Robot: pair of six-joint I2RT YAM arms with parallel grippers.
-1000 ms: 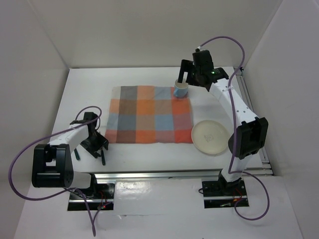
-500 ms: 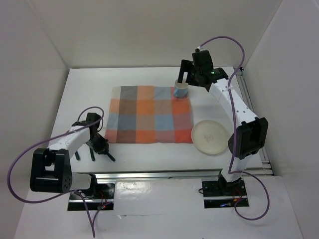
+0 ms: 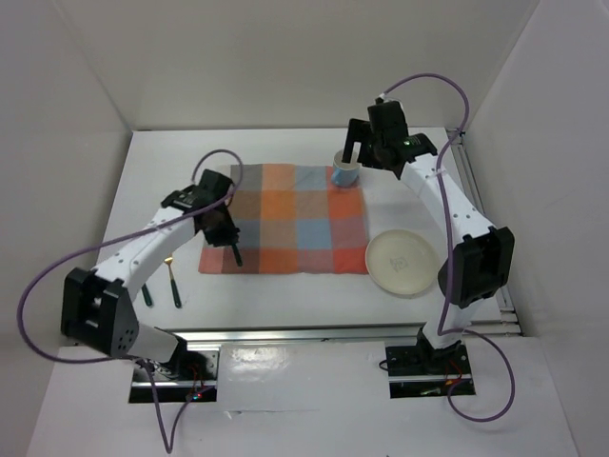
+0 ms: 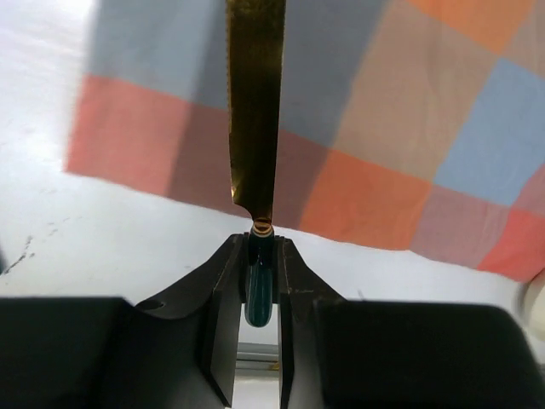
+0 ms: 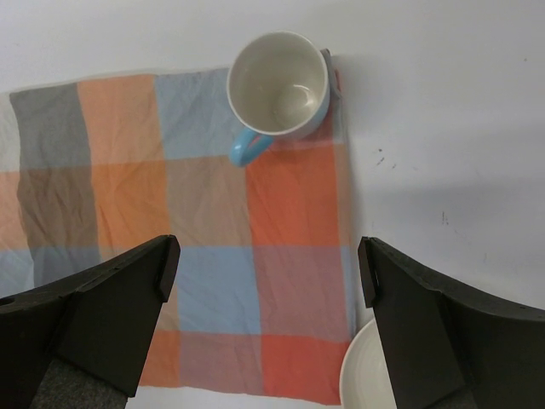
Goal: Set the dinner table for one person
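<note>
Left gripper [image 4: 258,256] clamped narrow on knife [image 4: 254,111] by teal handle; blade runs to 12 o'clock over checked mat [image 3: 285,219], left part. Dinner table [image 3: 285,290] directly below. Plate [image 3: 402,262] at mat's 3 o'clock, nearer right gripper [image 5: 266,264], which is spread wide, empty, above mug [image 5: 277,85].

Glossy golden metal knife [image 4: 252,111], wrinkled cloth mat [image 4: 409,128], glazed ceramic mug [image 5: 278,85].

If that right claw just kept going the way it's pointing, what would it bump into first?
Probably the blue mug: seen from its wrist, the open right gripper has it straight ahead of its fingers. How far off the mug lies is unclear.
</note>
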